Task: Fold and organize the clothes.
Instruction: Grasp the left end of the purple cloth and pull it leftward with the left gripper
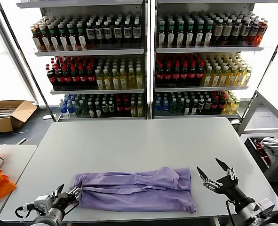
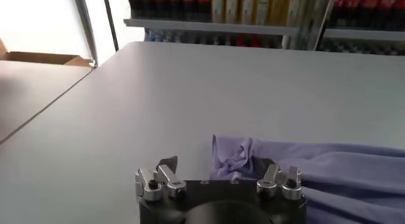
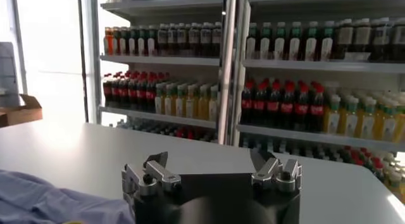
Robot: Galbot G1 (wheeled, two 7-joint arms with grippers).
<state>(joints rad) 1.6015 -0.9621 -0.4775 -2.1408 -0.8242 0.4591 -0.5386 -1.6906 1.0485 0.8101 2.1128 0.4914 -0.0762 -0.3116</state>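
We see the table [image 1: 143, 141] bare beyond the T-shirt [image 1: 136, 189], which spans the near edge; drink shelves [image 1: 146, 61] wall the far side.

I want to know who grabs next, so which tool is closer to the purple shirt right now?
Left. The left tool sits right at the near left end of the lavender T-shirt, about touching its bunched edge. The right tool stands open, clear of the shirt's right end, with bare table between.

The T-shirt [image 1: 136, 189] is lying flat on the counter [image 1: 143, 141], near its front edge, folded into a long lavender band running left to right. Soft folds are creasing its length. Its left end is bunching into wrinkles, and its right end is spreading wider toward the near edge.
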